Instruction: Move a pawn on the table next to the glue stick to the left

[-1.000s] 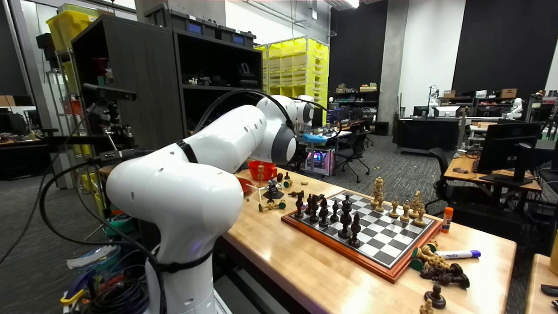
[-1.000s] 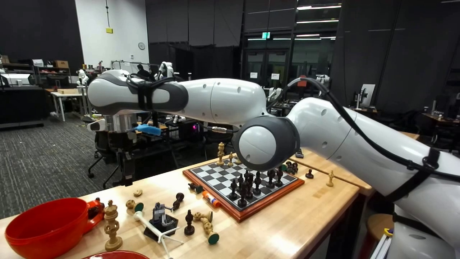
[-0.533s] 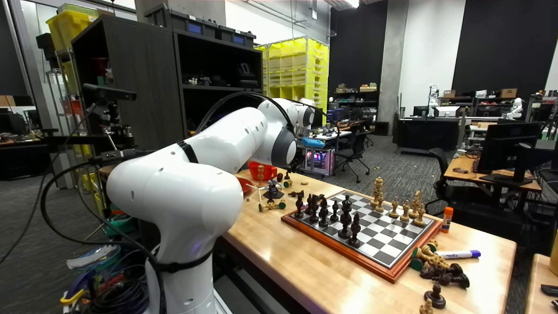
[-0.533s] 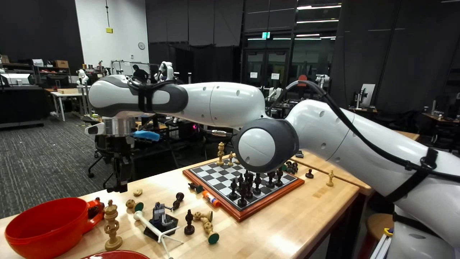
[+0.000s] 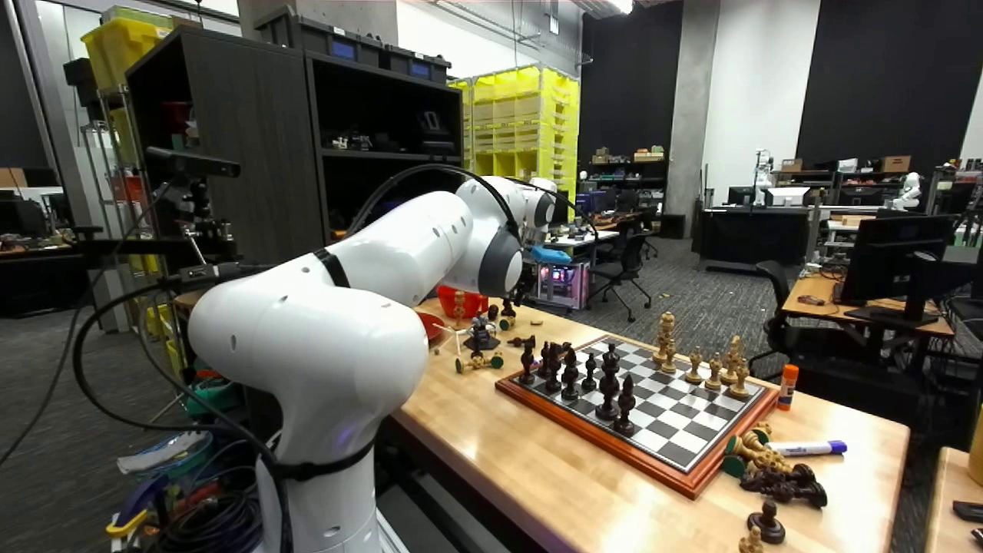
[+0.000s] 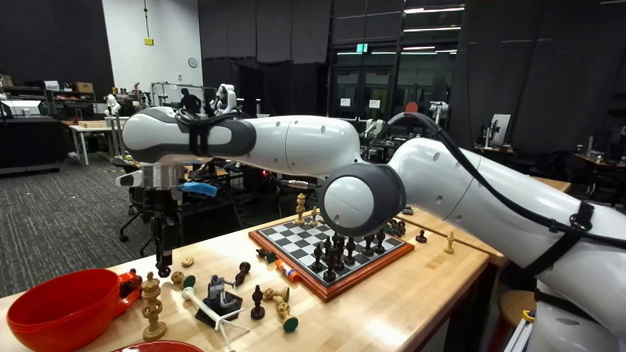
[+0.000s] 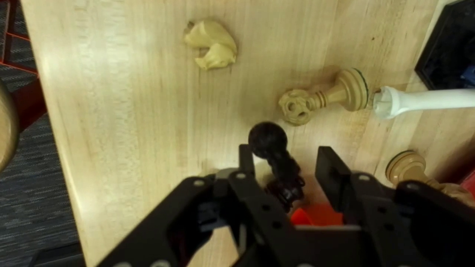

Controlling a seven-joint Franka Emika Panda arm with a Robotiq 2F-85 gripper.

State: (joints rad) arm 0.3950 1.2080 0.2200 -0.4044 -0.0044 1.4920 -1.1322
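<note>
My gripper (image 6: pixel 165 244) hangs above the pale wood table (image 6: pixel 391 293) near the red bowl; it is mostly hidden behind the arm in the other exterior view. In the wrist view my jaws (image 7: pixel 285 152) stand apart with a dark pawn-like chess piece (image 7: pixel 268 140) between them. Its round end reaches the fingertips. It is close to one finger, and a gap shows on the other side. A dark round end (image 6: pixel 164 270) shows below my fingers in an exterior view. An orange glue stick (image 6: pixel 287 270) lies by the chessboard; another glue stick (image 5: pixel 788 386) stands at the board's far corner.
The red bowl (image 6: pixel 63 308) with handle and a standing light king (image 6: pixel 154 313) are close by. A lying light piece (image 7: pixel 345 91), a knight's head (image 7: pixel 213 44), a black stand (image 6: pixel 220 305) and a white tripod surround it. The chessboard (image 6: pixel 371 274) lies farther along.
My arm and gripper have come down toward the table, with a slight sideways shift. The pieces on the table and the glue sticks have not moved.
</note>
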